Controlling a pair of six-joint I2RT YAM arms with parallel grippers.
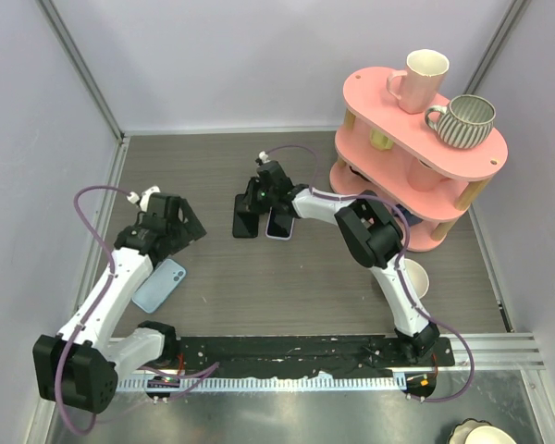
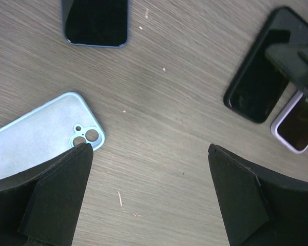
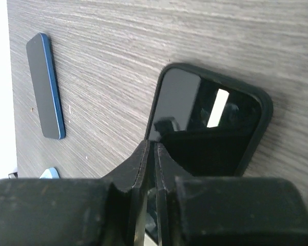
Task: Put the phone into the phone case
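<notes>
A black phone case with a dark glossy phone in it lies mid-table; it also shows in the right wrist view and the left wrist view. My right gripper is shut, and its tips rest at that case's left edge. A phone in a lilac case lies beside it. A light blue empty case lies face down by my left arm. A blue phone lies beyond my left gripper, which is open and empty above bare table.
A pink three-tier shelf with mugs stands at the back right, close behind the right arm. A white cup sits by the right arm. A bowl is at the bottom right corner. Walls enclose the table.
</notes>
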